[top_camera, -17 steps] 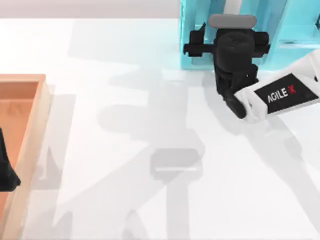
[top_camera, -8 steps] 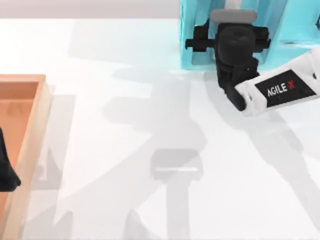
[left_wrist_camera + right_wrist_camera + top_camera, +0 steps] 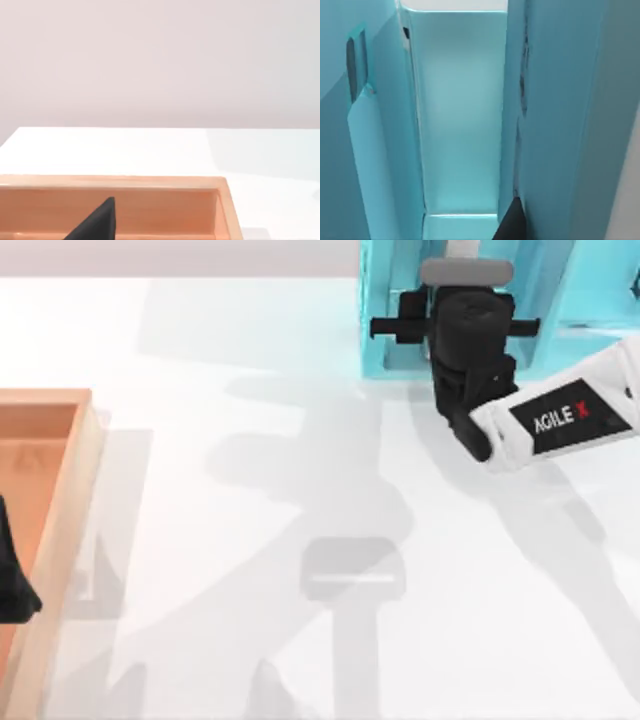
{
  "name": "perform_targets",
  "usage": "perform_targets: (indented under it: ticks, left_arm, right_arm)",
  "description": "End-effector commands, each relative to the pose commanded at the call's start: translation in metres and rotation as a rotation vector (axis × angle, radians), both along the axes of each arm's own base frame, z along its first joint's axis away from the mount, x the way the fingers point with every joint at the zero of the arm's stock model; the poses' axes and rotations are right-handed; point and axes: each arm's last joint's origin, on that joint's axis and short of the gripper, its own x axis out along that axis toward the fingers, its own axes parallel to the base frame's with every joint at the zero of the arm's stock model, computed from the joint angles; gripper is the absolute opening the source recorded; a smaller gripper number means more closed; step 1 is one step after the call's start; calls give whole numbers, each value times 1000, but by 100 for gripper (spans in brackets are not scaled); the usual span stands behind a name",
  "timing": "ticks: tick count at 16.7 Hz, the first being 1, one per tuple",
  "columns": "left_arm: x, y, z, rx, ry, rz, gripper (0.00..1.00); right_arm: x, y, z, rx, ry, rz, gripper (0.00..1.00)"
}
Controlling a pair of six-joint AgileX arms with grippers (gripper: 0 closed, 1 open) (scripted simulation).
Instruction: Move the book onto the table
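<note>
My right gripper (image 3: 462, 300) is pushed into the turquoise shelf unit (image 3: 378, 310) at the back right of the white table (image 3: 250, 350), and its finger blocks stand only part way apart. In the right wrist view a teal-blue slab with a small red mark, the book (image 3: 380, 160), stands upright beside a pale shelf bay (image 3: 460, 115). One black fingertip (image 3: 512, 222) shows against a thick teal wall (image 3: 560, 125) on the other side of the bay. From above, the wrist hides the book. My left arm (image 3: 10, 580) is parked over the tray at the left edge.
An orange-brown wooden tray (image 3: 80, 490) lies along the table's left side, and the left wrist view shows its rim (image 3: 150, 182). The right arm's white forearm (image 3: 560, 420) slants in from the right edge. Shelf walls stand close on both sides of the right gripper.
My right gripper has moved away from the table's front and deeper into the shelf, most of it in the first half second. The left arm has stayed still.
</note>
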Motion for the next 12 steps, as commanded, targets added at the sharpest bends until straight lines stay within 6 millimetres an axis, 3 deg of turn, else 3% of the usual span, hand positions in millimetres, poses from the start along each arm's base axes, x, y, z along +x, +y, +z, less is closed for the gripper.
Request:
perform_targets:
  ticks: [3, 12]
  left_arm:
    - [0, 0, 0, 0, 0, 0, 100]
    - [0, 0, 0, 0, 0, 0, 100]
  right_arm:
    - [0, 0, 0, 0, 0, 0, 2]
    - [0, 0, 0, 1, 0, 0, 0]
